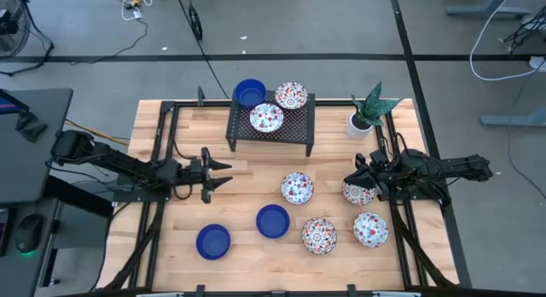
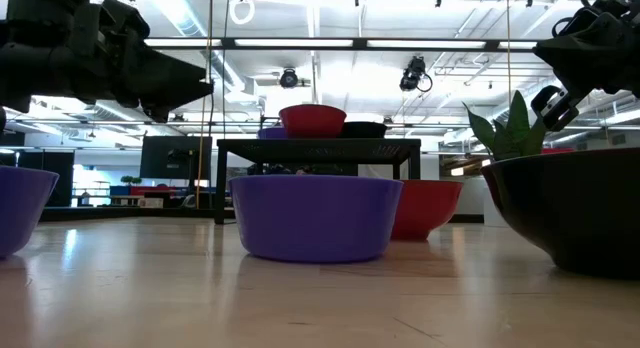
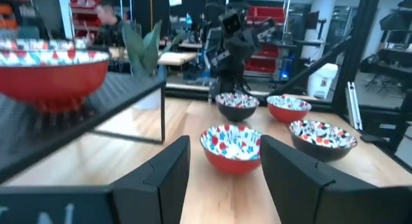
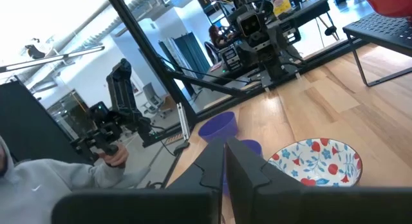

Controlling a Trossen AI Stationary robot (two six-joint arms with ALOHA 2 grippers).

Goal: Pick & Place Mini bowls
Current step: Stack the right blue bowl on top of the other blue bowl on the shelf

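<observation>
glossy round floral bowl (image 1: pixel 359 193) sits below right hand (image 1: pixel 357 179); left hand (image 1: pixel 223 174) gapes wide.

Three bowls (image 1: pixel 267 118) stand on the rack (image 1: pixel 299 126). In front of the rack six more bowls (image 1: pixel 297 188) lie on the table (image 1: pixel 153 118). A plant pot (image 1: pixel 359 124) stands to the right of the rack.

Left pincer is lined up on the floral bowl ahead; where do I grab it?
Take the floral bowl by its near rim, coming down from above on the left pincer side, one finger inside, one outside. It sits upright and open, and its rounded wall would likely slip from a side pinch.
</observation>
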